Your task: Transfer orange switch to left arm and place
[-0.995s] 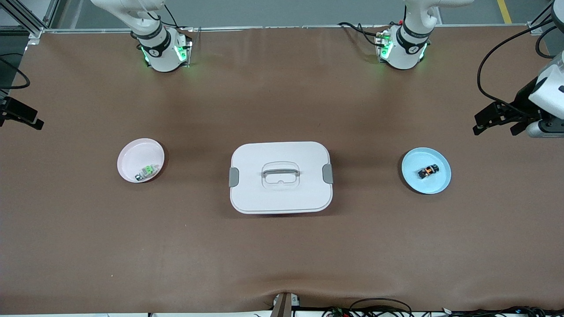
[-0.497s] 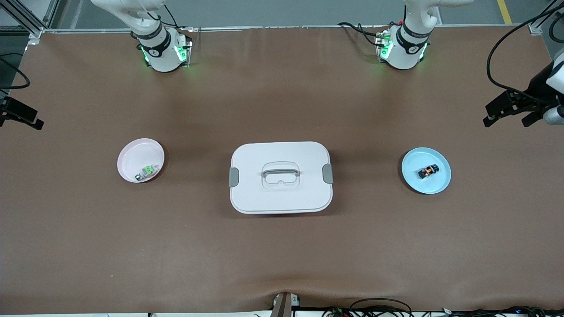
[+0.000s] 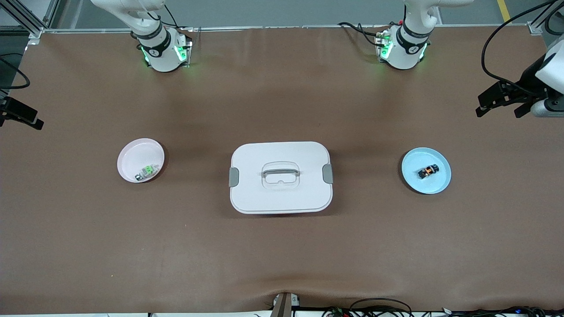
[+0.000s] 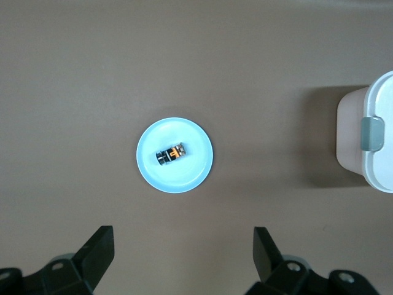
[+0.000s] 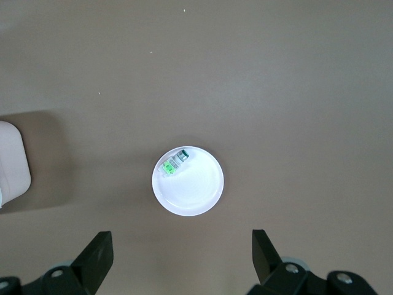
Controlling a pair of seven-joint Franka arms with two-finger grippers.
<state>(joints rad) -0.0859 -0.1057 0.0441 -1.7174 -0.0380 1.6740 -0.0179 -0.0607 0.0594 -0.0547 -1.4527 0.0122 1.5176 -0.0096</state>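
The orange switch [image 3: 428, 171] lies on a round blue plate [image 3: 436, 182] toward the left arm's end of the table; it also shows in the left wrist view [image 4: 171, 154]. The white box [image 3: 280, 193] with grey latches stands at the table's middle. My left gripper [image 3: 502, 107] hangs open and empty high over the bare table, at the left arm's end; in its own view [image 4: 182, 246] the jaws stand wide apart. My right gripper [image 5: 179, 246] is open and empty, high over the right arm's end of the table.
A round pink plate [image 3: 136, 154] holding a green-and-clear switch [image 3: 147, 171] sits toward the right arm's end; it shows in the right wrist view [image 5: 196, 190]. The box's edge shows in both wrist views [image 4: 384, 104] [image 5: 12, 160]. Brown mat covers the table.
My left gripper has drifted away from the blue plate toward the robots' side of the table. The right arm, plates, switches and box have not moved.
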